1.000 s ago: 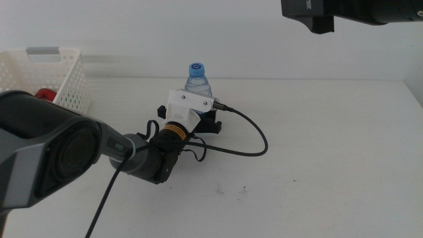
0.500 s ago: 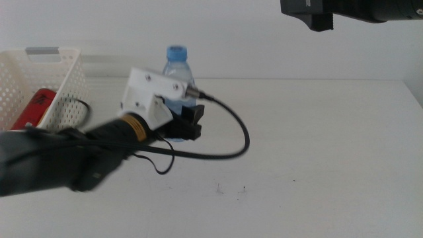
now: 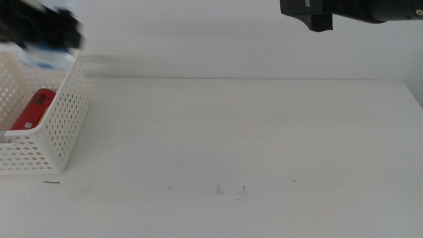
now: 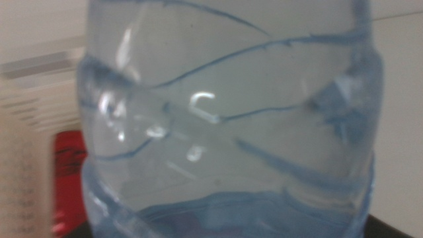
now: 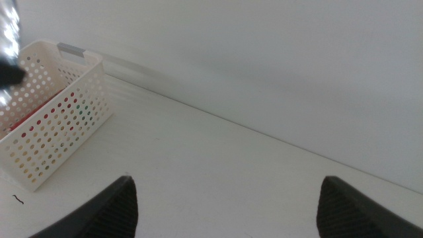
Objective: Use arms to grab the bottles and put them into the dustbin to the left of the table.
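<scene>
A plain white table (image 3: 264,139) stands against a pale wall, bare but for a few small dark specks. At its left end sits the dustbin (image 3: 63,125), a white basket with perforated walls. The water bottle (image 4: 225,125), clear and bluish, fills the left wrist view from close up, with a dark edge of the left gripper showing under it. In the middle view the left gripper (image 3: 49,30) is a dark blur above the dustbin's far rim, with a pale blue smear just under it, so it grips the water bottle over the dustbin. Inside the dustbin a red soda can (image 3: 33,109) lies tilted against the wall; it also shows as a red patch behind the bottle in the left wrist view. The right gripper (image 5: 225,205) hangs high over the table, its two dark jaws spread wide with nothing between them; its arm (image 3: 350,12) shows at the top right of the middle view.
</scene>
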You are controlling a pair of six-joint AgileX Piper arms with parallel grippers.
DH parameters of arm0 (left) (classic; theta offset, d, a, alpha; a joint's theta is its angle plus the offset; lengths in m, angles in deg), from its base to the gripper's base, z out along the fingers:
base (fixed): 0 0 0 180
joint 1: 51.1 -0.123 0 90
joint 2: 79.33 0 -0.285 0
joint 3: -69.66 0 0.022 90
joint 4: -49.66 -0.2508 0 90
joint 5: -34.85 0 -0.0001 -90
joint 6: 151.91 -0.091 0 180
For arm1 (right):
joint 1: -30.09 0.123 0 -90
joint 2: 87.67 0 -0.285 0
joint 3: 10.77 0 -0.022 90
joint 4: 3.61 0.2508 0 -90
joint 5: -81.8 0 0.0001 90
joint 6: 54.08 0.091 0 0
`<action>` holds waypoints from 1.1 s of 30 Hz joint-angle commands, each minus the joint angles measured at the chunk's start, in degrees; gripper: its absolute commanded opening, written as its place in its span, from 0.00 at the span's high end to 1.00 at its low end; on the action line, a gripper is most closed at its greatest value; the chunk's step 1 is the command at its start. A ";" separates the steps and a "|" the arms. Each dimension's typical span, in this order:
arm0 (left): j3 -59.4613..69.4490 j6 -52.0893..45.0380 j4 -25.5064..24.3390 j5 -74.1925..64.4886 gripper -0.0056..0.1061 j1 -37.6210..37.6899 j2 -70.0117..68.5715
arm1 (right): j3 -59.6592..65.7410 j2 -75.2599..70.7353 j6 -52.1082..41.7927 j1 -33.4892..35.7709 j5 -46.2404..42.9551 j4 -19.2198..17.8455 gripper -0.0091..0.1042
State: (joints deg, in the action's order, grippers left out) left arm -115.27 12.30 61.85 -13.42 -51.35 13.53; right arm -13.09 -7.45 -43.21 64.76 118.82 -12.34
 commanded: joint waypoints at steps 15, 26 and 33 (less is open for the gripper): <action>-22.40 -6.88 2.84 -17.18 0.97 -17.41 26.97 | -0.48 -0.13 -0.42 0.15 -0.65 -0.15 0.10; -22.40 -10.33 4.20 -14.32 0.67 -17.41 34.22 | -0.48 -0.13 -0.42 0.15 -0.65 -0.15 0.10; -22.54 -10.98 3.37 -13.28 0.12 -17.41 34.35 | -0.48 -0.13 -0.42 0.15 -0.65 -0.15 0.10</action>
State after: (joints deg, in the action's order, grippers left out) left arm -137.10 1.80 64.78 -27.86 -68.78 49.07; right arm -13.09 -7.45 -43.21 64.76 118.82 -12.34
